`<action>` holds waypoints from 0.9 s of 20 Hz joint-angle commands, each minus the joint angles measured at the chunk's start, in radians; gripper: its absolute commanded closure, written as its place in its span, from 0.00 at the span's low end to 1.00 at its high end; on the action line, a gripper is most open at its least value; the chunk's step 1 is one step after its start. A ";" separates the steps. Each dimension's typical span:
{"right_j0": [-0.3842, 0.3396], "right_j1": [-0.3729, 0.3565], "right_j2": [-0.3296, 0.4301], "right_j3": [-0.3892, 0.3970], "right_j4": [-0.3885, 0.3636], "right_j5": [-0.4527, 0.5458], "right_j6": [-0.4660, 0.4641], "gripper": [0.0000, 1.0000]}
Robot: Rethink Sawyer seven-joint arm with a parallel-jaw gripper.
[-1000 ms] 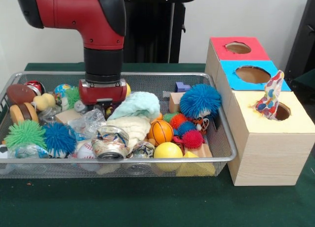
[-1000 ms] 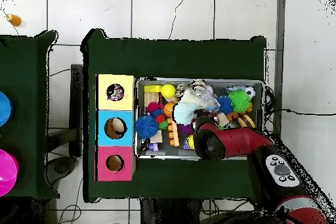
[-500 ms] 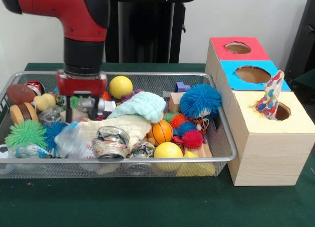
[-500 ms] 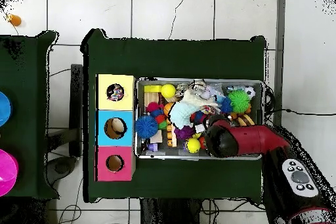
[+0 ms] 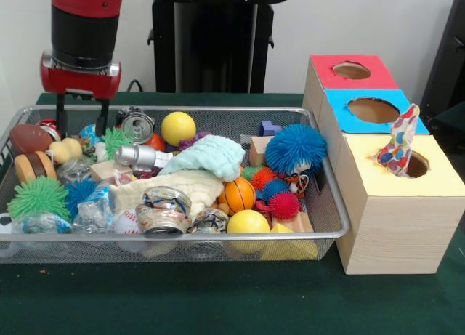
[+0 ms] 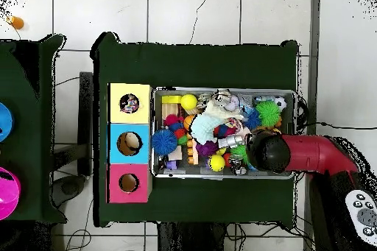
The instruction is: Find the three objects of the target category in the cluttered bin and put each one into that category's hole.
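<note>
My gripper (image 5: 81,128) hangs open above the far left corner of the wire mesh bin (image 5: 218,237), with nothing between its fingers. Just to its right a silver can (image 5: 136,124) shows its top, and another silver can (image 5: 140,157) lies on its side below it. Two crushed cans (image 5: 162,210) rest near the front rim. The three-hole box has a red hole (image 5: 352,70), a blue hole (image 5: 373,110) and a yellow hole (image 5: 415,164) with a patterned cloth (image 5: 398,144) sticking out. In the overhead view the arm (image 6: 269,152) hides the gripper over the bin (image 6: 221,90).
The bin also holds a yellow ball (image 5: 178,127), a mint cloth (image 5: 207,155), a big blue spiky ball (image 5: 295,148), a small basketball (image 5: 239,194), a green spiky ball (image 5: 36,197), a brown football (image 5: 29,138) and wooden blocks. The box (image 6: 129,143) stands against the bin's side.
The gripper has risen out of the clutter and moved left in the front view, holding nothing. Two silver cans and the yellow ball behind it have come into sight.
</note>
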 commanded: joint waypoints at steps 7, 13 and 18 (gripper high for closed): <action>-0.018 0.089 0.138 -0.025 0.069 0.035 -0.057 0.00; -0.023 0.145 0.158 0.042 0.159 -0.032 0.066 0.00; 0.045 0.148 0.114 0.067 0.193 -0.107 0.169 0.00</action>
